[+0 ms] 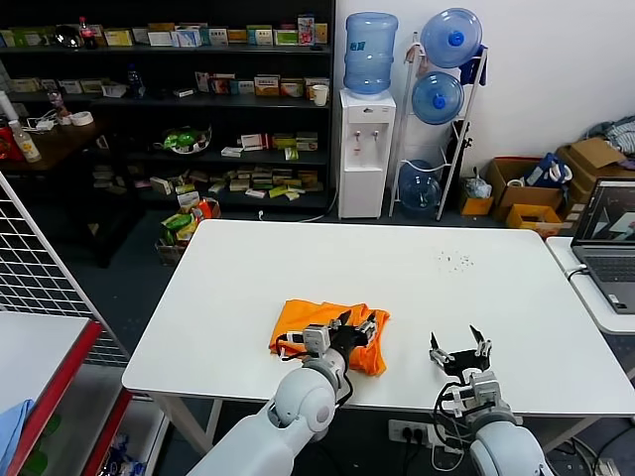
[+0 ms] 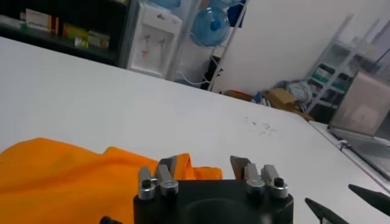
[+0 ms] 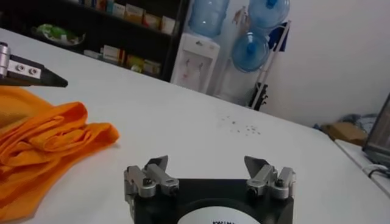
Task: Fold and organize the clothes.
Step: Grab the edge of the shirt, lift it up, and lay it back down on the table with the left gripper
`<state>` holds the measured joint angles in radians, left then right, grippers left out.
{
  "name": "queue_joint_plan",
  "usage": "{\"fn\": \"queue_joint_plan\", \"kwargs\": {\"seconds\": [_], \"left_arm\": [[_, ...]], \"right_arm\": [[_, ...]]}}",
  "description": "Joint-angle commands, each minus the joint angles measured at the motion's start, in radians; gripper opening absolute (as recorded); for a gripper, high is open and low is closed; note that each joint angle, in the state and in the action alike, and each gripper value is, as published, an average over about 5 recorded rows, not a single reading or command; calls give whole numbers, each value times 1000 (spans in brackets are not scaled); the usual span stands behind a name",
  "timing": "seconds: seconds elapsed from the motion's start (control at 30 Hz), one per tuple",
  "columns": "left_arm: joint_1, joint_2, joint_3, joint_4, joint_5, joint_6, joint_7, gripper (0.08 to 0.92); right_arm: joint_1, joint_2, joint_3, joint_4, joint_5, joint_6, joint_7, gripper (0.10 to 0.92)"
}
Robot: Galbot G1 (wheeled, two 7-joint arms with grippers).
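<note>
Orange T-shirt point(image 1: 329, 337) sits bunched near the worktop point(image 1: 298, 268) front edge. Light, limp, wrinkles easily; I'd pinch a hem or sleeve corner, not the bulk. Left claw point(image 1: 359, 327) over it, jaws apart, gripping nothing. Right claw point(image 1: 460, 349) spread wide, beside it on bare worktop.

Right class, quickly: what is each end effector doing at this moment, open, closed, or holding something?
Left end effector: open, over the orange T-shirt, gripping nothing.
Right end effector: open, empty, above the bare white table.
</note>
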<state>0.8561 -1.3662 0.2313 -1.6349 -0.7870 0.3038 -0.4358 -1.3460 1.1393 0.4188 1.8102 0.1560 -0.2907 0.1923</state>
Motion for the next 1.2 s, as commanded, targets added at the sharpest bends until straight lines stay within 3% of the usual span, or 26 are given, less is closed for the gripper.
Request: {"fn": "queue_joint_plan", "kwargs": {"seconds": [0.03, 0.2, 0.4, 0.8, 1.2], "left_arm": [[25, 196, -39, -111, 22, -12, 112, 697], [44, 354, -105, -132, 36, 12, 253, 808], [75, 462, -211, -121, -2, 92, 390, 822], [2, 362, -230, 114, -72, 147, 459, 823], [-73, 274, -179, 254, -48, 152, 482, 823]], "right_arm": [[7, -3, 3, -10, 0, 7, -17, 823], [-1, -13, 17, -23, 12, 64, -84, 823], [-10, -25, 29, -36, 46, 81, -126, 823], [-28, -28, 36, -49, 45, 82, -133, 823], [-33, -25, 41, -46, 41, 84, -130, 823]]}}
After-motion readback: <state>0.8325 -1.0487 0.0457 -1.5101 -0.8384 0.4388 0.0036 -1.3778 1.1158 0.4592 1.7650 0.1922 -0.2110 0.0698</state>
